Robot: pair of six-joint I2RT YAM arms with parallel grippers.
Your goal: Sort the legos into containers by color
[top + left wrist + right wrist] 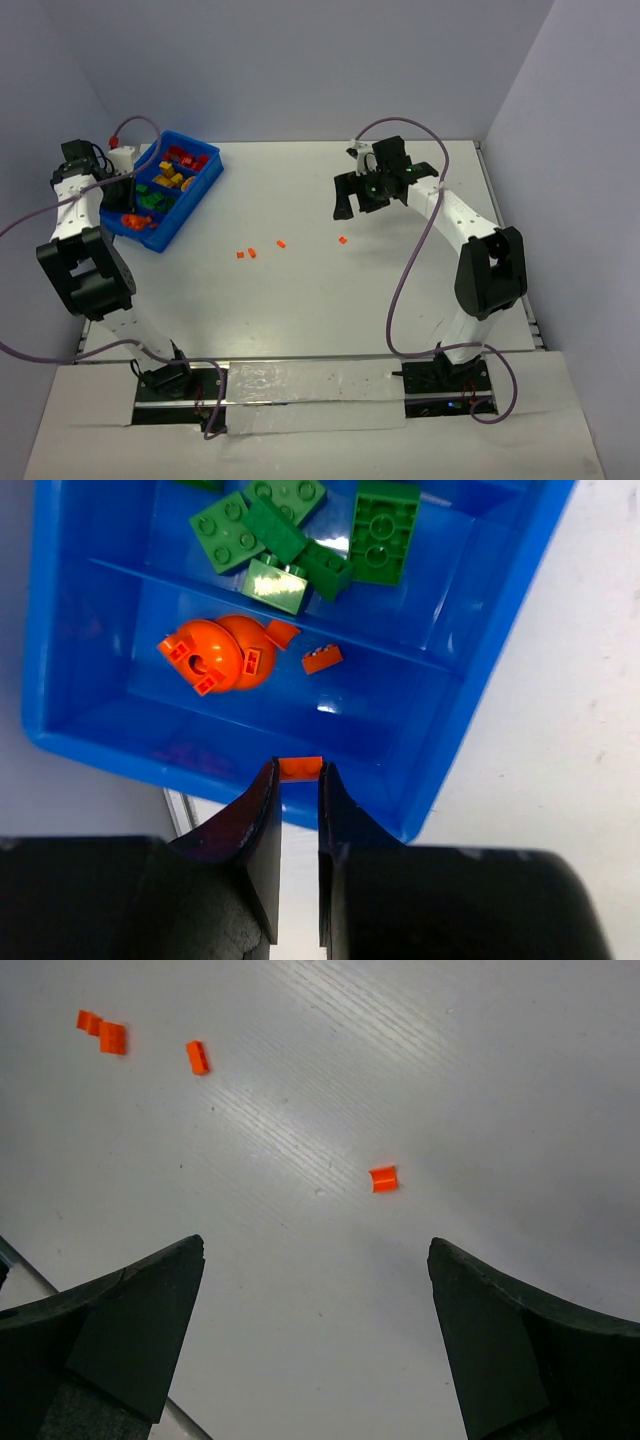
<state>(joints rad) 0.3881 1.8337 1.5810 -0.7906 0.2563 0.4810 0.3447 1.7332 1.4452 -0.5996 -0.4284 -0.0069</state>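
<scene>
Left gripper (299,777): pinched tight on a tiny orange bit (300,768), hanging at the near rim of the blue bin (70,630), lined up with the orange section.
Orange section: rounded orange pieces (215,658) inside, green bricks (290,540) next door, colours kept apart.
Right gripper (315,1250): jaws spread wide, poised over a lone orange bit (383,1178) on the table (500,1060), likely the next pick.
Strays: three more orange bits (112,1037) off to the side.

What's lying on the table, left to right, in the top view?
blue bin → pair of orange bits → single orange bit → last orange bit
</scene>
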